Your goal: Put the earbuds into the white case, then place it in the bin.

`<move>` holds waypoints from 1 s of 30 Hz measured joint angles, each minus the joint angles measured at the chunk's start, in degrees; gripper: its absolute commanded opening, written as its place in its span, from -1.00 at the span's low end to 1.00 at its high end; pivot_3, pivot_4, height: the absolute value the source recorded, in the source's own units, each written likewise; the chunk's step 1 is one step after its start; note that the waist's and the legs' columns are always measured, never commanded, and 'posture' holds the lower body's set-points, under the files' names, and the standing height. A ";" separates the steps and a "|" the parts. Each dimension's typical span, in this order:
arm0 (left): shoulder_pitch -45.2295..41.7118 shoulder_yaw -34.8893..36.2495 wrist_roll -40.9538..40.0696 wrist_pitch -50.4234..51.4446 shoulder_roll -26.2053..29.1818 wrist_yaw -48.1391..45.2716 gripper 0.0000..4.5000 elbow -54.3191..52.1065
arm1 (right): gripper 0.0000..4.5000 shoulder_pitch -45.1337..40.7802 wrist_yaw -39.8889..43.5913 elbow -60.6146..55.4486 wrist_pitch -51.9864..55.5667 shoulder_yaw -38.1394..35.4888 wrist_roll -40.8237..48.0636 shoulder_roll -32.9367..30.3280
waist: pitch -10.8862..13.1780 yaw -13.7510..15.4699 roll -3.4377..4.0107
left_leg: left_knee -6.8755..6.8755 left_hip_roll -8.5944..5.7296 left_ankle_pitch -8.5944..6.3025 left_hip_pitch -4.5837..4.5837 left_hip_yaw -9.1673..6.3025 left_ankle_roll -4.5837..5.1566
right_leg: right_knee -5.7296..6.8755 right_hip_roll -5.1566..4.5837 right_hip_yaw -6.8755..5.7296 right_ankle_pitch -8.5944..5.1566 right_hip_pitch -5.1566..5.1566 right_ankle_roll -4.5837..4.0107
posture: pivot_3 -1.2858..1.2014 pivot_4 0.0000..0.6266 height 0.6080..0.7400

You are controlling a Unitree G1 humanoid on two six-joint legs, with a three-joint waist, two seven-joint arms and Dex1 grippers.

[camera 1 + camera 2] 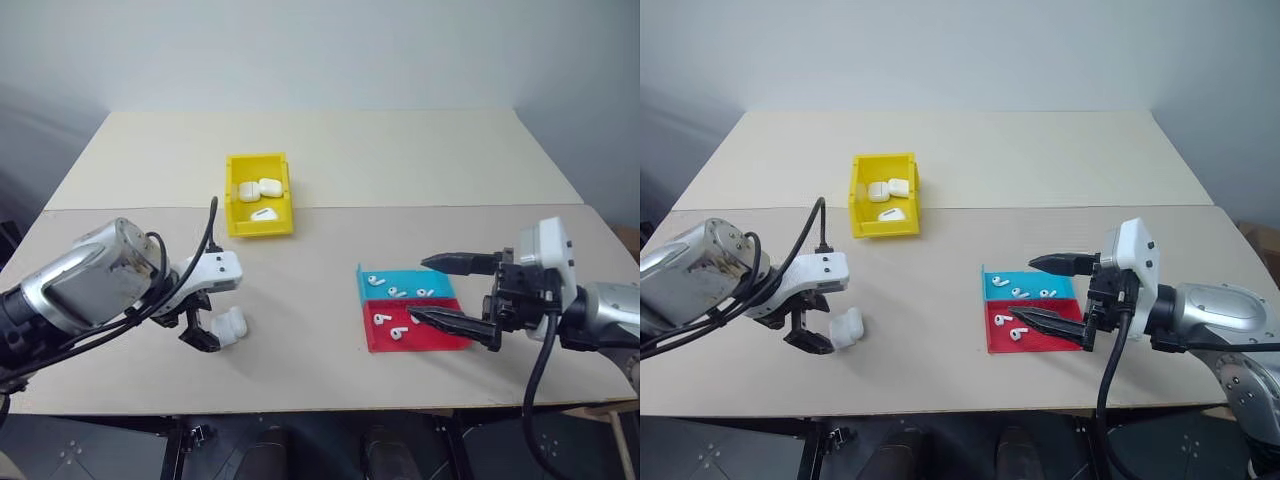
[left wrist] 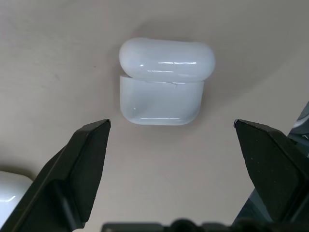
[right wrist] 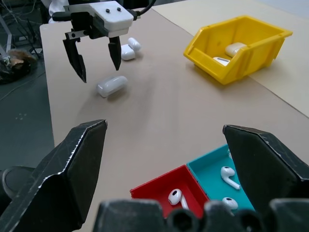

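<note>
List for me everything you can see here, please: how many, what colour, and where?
table: one, beige, under everything.
bin: one, yellow, at the far middle-left of the table.
cases in the bin: about three, white.
white case: one, lying on the table below the left gripper.
other cases: one or two, white, on the table just beyond that gripper; exact count unclear.
tray: one, half blue and half red, near right.
earbuds: about six, white, spread over both halves of the tray.
left gripper: black fingers open, pointing down above the white case.
right gripper: black fingers open, beside the tray.
</note>
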 measured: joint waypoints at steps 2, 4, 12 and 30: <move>0.00 -0.05 0.39 0.27 -0.87 -0.20 0.99 0.08 | 1.00 0.28 -0.30 -0.58 0.00 -0.04 0.05 0.00 | 0.00 0.01 0.00 | 0.02 0.00 0.00 0.01 0.00 0.00 | 0.01 0.00 0.00 0.00 0.01 0.00 | 0.03 -0.52 1.00; 0.01 -0.38 0.90 0.46 -1.58 -0.29 0.99 0.08 | 1.00 0.30 -0.74 -0.73 0.00 -0.04 0.11 0.01 | 0.00 0.00 0.00 | 0.02 0.00 0.00 0.01 -0.01 0.00 | 0.00 0.00 0.00 0.00 0.01 0.00 | 0.03 -0.52 1.00; 0.04 -2.56 3.09 1.48 -4.90 -0.18 0.99 2.61 | 1.00 0.64 -1.17 -0.81 0.00 -1.43 0.80 0.00 | 0.00 -0.02 0.00 | 0.02 0.00 0.00 0.01 -0.01 0.00 | 0.08 0.00 0.00 0.00 0.01 0.00 | 0.03 -0.52 1.00; 0.73 -3.35 7.21 -1.09 -7.53 0.30 0.99 4.40 | 1.00 2.11 -1.99 -1.77 0.00 -2.25 2.20 -0.19 | 0.00 0.20 0.00 | 0.08 0.00 0.00 0.04 -0.02 0.00 | 0.07 0.00 0.00 0.00 0.05 0.00 | 0.03 -0.52 1.00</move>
